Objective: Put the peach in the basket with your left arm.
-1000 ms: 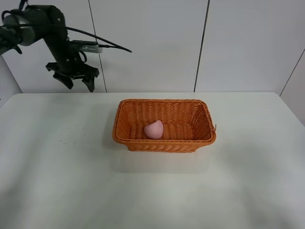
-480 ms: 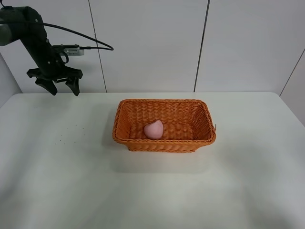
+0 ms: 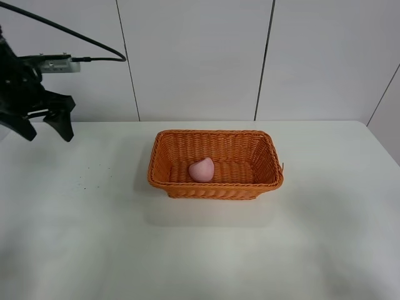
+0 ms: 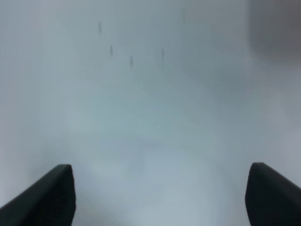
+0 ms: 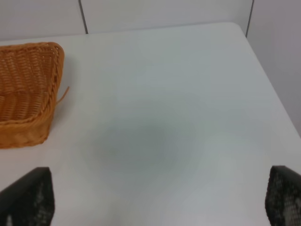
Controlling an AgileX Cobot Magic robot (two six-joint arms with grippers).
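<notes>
The pale pink peach (image 3: 202, 169) lies inside the orange woven basket (image 3: 215, 187), near its left middle. The basket stands in the middle of the white table (image 3: 94, 237). My left gripper (image 3: 45, 132) is open and empty, high over the table's far left edge, well away from the basket. In the left wrist view its fingertips (image 4: 51, 195) frame blurred bare table. My right gripper (image 5: 160, 200) is open and empty; its wrist view shows the basket's right end (image 5: 28, 94). The right arm is out of the exterior view.
A white panelled wall (image 3: 262, 62) rises behind the table. A few dark specks (image 3: 87, 175) mark the tabletop left of the basket. The table's right edge (image 5: 270, 75) shows in the right wrist view.
My left arm has swung left and slightly up, away from the basket, to the table's far left edge. The peach and basket have not moved.
</notes>
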